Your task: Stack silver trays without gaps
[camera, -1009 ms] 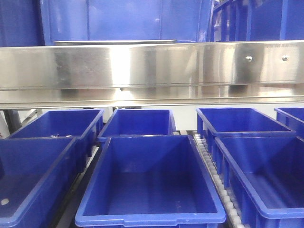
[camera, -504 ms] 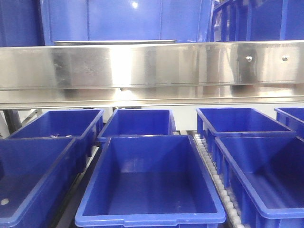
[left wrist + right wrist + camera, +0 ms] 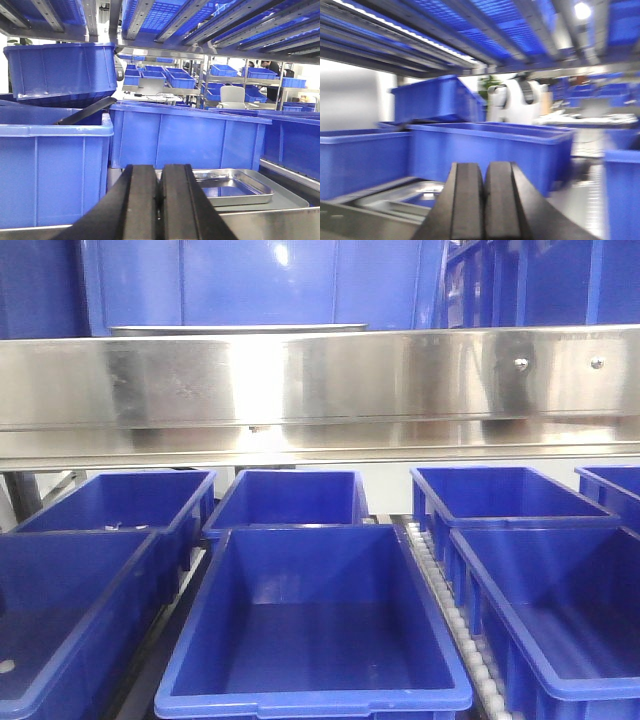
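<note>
In the left wrist view a silver tray (image 3: pixel 235 184) lies flat on a wider shiny steel surface (image 3: pixel 292 197), just ahead and to the right of my left gripper (image 3: pixel 159 168). That gripper is shut and holds nothing. The right wrist view is blurred. In it, a silver tray (image 3: pixel 402 199) sits low at the left, ahead of my right gripper (image 3: pixel 484 165), which is also shut and empty. From the front, only a thin tray rim (image 3: pixel 235 329) shows above the steel shelf band (image 3: pixel 400 380). Neither gripper appears in that view.
Large blue bins (image 3: pixel 185 137) stand close behind the tray, with one bin (image 3: pixel 60 70) tilted on top at the left. Shelf rails (image 3: pixel 165 20) run low overhead. Below the band, several open blue bins (image 3: pixel 315 630) sit on a roller track (image 3: pixel 450 600).
The front view has drifted slightly, so the bins and band screws sit a little further left. A glare spot has appeared on the upper blue bin.
</note>
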Controlling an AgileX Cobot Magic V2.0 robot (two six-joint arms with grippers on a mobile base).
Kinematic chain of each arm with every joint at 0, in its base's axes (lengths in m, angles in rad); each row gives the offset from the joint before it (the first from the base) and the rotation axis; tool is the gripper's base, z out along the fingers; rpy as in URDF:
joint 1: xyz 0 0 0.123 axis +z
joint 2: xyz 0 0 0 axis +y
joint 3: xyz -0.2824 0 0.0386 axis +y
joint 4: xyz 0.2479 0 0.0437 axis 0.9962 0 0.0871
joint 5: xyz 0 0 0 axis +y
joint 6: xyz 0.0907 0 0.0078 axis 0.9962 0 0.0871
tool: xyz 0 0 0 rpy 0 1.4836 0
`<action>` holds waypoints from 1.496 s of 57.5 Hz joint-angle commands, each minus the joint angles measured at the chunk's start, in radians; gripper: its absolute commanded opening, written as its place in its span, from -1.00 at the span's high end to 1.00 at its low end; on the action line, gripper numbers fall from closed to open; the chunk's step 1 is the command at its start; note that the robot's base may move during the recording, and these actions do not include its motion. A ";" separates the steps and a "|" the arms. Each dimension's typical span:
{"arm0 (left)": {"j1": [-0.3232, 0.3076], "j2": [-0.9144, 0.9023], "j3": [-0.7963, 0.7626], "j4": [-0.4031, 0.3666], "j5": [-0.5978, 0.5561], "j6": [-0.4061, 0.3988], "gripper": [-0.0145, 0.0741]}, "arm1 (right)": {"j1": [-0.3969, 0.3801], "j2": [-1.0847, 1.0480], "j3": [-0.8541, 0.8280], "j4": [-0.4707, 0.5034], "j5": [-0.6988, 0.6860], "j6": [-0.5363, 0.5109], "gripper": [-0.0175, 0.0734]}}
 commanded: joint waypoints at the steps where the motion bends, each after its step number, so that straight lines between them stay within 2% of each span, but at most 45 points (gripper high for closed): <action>1: 0.002 -0.006 0.001 -0.002 -0.014 0.000 0.71 | -0.067 -0.012 0.002 -0.040 0.004 -0.007 0.79; 15: 0.002 -0.005 0.001 0.002 -0.014 0.000 0.71 | -0.350 -0.063 0.064 -0.060 0.043 -0.007 0.79; 21: 0.002 -0.005 0.001 0.002 -0.014 0.000 0.71 | -0.424 -0.099 0.160 -0.031 0.008 -0.007 0.79; 24: 0.002 -0.005 0.001 0.002 -0.014 0.000 0.71 | -0.446 -0.118 0.222 0.013 -0.025 -0.007 0.79; 28: 0.002 -0.005 0.001 0.002 -0.014 0.000 0.71 | -0.454 -0.120 0.330 0.125 -0.093 -0.007 0.79; 34: 0.002 -0.005 0.001 0.002 -0.014 0.000 0.71 | -0.454 -0.120 0.430 0.197 -0.130 -0.007 0.79; 45: 0.002 -0.005 0.001 0.002 -0.014 0.000 0.71 | -0.454 -0.120 0.486 0.197 -0.200 -0.019 0.79; 58: 0.002 -0.006 0.001 0.002 -0.014 0.000 0.71 | -0.431 -0.120 0.486 0.197 -0.182 -0.193 0.79; 66: 0.002 -0.006 0.001 0.002 -0.014 0.000 0.71 | -0.431 -0.120 0.486 0.234 -0.144 -0.195 0.79; 86: 0.002 -0.006 0.001 0.002 -0.014 0.000 0.71 | -0.431 -0.120 0.486 0.246 -0.132 -0.195 0.79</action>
